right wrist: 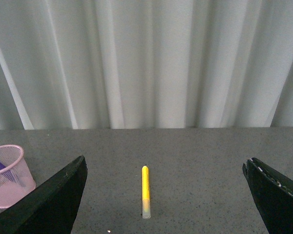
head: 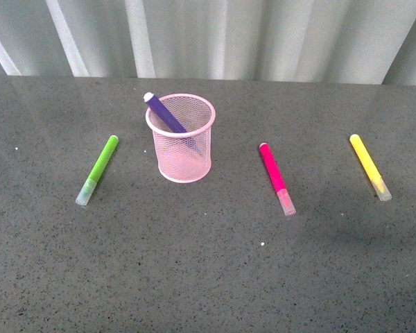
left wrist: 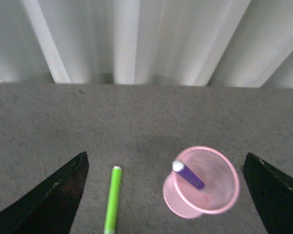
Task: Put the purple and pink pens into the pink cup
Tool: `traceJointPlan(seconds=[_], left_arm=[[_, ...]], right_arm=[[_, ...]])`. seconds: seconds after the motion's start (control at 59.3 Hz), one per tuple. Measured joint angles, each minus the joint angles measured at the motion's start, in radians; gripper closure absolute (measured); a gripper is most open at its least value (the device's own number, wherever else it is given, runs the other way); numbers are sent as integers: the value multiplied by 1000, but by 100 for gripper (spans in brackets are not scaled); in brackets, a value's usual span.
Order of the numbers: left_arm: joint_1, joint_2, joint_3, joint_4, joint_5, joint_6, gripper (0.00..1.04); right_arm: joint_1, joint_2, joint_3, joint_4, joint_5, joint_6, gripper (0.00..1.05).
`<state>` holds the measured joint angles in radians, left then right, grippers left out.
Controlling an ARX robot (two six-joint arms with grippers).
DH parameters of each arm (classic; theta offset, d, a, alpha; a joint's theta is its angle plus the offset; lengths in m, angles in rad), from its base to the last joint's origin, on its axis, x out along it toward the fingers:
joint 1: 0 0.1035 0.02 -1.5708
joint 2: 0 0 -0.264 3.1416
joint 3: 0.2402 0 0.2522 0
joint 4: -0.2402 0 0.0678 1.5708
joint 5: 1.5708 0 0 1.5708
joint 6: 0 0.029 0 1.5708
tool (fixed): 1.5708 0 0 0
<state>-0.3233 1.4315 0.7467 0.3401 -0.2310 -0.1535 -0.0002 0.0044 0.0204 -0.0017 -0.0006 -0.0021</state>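
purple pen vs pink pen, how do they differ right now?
The purple pen leans inside the pink cup; the pink pen lies flat on the table, apart from the cup. The purple pen's lower end is inside the mesh; the pink pen's clear cap shows. Both are short markers.

The light is soft and even; shadows on the table are very faint. Beyond the left pincer the curtain is almost washed out, and the cup between its fingers looks slightly blurred. The right pincer shows only dark fingers without detail.
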Motion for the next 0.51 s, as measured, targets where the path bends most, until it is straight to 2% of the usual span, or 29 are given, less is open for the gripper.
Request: traceJointPlan(seconds=[0.067,0.169,0.253,0.489,0.506], left_arm=[[7,11,-97,240,-53,55,21],[41,-35,-250,502,-30,111,39],[85,-128,-338,563,1,130,57],[161,-288,-512,557,80,140,101],[163,-296,-517,556,81,138,101]], right_arm=[[0,0,0,0,0,0,7],[0,0,0,0,3,0,7],[0,0,0,0,2,0,7],[0,0,0,0,2,0,7],[0,0,0,0,2,0,7]])
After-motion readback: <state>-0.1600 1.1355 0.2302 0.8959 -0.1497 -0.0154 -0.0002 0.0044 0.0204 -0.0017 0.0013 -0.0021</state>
